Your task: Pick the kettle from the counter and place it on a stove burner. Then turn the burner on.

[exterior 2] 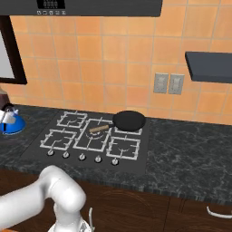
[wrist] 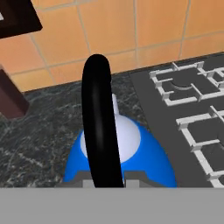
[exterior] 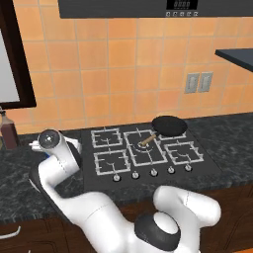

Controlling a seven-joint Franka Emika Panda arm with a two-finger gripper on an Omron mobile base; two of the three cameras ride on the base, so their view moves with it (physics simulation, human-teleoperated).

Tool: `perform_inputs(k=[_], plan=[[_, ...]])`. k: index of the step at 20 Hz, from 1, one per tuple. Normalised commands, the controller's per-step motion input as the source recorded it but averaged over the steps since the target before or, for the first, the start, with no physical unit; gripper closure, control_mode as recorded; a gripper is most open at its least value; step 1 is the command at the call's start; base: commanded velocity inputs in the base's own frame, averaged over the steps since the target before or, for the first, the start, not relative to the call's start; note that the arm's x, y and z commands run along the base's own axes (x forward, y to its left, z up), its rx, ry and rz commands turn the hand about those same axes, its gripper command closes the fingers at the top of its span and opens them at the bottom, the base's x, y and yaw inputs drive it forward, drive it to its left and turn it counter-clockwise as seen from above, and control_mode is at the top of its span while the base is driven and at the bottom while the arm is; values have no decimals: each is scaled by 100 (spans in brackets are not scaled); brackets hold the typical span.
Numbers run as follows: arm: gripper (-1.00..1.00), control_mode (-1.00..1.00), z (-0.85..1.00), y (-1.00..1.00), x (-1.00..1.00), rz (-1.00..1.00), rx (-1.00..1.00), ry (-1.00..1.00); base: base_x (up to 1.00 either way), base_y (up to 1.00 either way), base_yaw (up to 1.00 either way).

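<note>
The bright-blue kettle (wrist: 131,153) is on the dark counter (wrist: 39,131) just left of the cooktop. Its black upright handle (wrist: 99,122) runs down between my fingertips. My gripper (wrist: 107,181) is shut on that handle from above. From the right base view the kettle (exterior 2: 12,125) shows at the far left edge with my white hand over it. I cannot tell whether its base touches the stone. The nearest small stove burner (wrist: 179,85) lies right of the kettle; from the left it is the front-left grate.
A black pan (exterior: 169,125) with a wooden handle (exterior: 147,140) covers the back-right grate and reaches over the large centre grate (exterior: 143,148). Several knobs (exterior: 153,172) line the cooktop's front. A brown bottle (exterior: 9,131) stands left of the kettle by the wall.
</note>
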Motion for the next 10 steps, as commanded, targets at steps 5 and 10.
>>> perform_inputs(k=[5,10], plan=[[100,-100,15,-79,-1,-16,0,0,0,0,0],[100,-100,6,-73,0,-16,0,0,0,0,0]])
